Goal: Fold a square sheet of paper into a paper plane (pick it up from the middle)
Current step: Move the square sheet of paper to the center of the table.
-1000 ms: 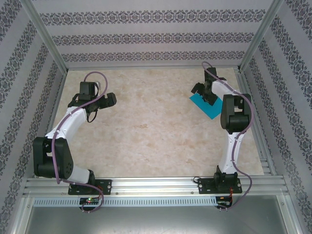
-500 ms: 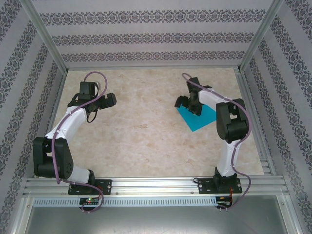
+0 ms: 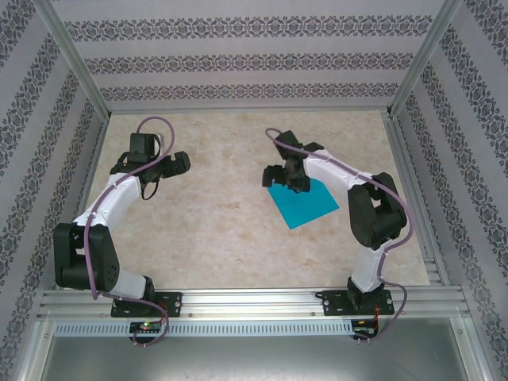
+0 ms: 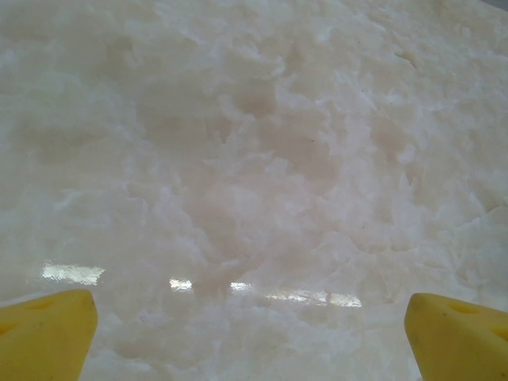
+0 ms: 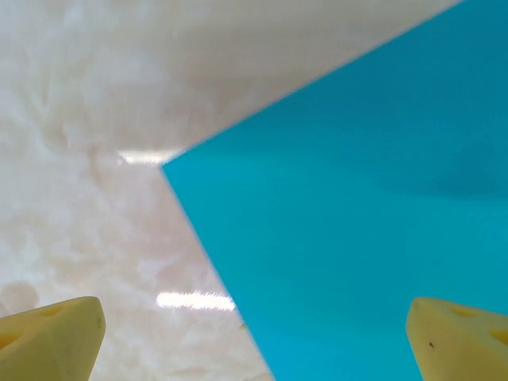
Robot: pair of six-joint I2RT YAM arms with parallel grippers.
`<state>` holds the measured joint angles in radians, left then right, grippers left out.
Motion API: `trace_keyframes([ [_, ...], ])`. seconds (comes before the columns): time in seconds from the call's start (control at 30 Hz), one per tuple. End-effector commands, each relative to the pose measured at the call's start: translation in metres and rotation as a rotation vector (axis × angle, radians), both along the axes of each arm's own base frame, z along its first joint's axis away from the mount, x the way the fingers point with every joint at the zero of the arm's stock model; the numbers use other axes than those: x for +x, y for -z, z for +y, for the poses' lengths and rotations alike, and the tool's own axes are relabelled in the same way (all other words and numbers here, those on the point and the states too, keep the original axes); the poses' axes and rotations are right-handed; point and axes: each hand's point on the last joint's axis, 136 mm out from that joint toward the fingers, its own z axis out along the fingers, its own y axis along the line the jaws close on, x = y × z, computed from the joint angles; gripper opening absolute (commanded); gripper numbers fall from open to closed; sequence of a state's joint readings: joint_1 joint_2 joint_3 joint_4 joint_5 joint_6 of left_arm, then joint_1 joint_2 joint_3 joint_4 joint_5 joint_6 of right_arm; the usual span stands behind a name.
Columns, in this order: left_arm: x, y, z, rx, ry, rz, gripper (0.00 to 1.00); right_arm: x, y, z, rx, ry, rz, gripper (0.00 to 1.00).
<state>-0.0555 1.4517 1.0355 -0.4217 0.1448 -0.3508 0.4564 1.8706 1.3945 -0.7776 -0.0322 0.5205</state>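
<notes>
The square sheet of paper (image 3: 304,204) is cyan-blue and lies flat on the marble tabletop (image 3: 222,238), right of centre, turned like a diamond. My right gripper (image 3: 279,176) is low over the sheet's far left corner, jaws wide apart. In the right wrist view the sheet (image 5: 357,214) covers the right side, one corner pointing left, and the yellow fingertips (image 5: 55,329) of that gripper (image 5: 254,321) straddle its edge with nothing pinched. My left gripper (image 3: 178,163) hovers open at the far left over bare tabletop (image 4: 254,159), well away from the sheet.
Patterned walls and aluminium posts (image 3: 75,63) enclose the table on three sides. A metal rail (image 3: 254,302) carrying both arm bases runs along the near edge. The right arm's elbow (image 3: 373,210) rises just right of the sheet.
The right gripper has swept left and slightly nearer, and the sheet has slid along with it from the right edge towards the middle. The left arm has stayed still.
</notes>
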Motion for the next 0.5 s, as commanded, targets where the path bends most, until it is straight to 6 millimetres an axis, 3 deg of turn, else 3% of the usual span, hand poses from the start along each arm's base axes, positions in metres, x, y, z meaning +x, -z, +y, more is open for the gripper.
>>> trace_keyframes([
  [0.0,-0.003,-0.006,-0.005,-0.013,0.003,0.003,1.0,0.011,0.004,-0.043,-0.088,0.066,0.011,0.98],
  [0.27,-0.003,-0.002,-0.005,-0.018,-0.001,0.012,1.0,0.0,0.034,-0.086,-0.1,0.178,0.085,0.98],
  [0.47,-0.004,-0.001,-0.006,-0.02,-0.001,0.021,1.0,-0.024,0.06,-0.088,-0.084,0.217,0.153,0.98],
])
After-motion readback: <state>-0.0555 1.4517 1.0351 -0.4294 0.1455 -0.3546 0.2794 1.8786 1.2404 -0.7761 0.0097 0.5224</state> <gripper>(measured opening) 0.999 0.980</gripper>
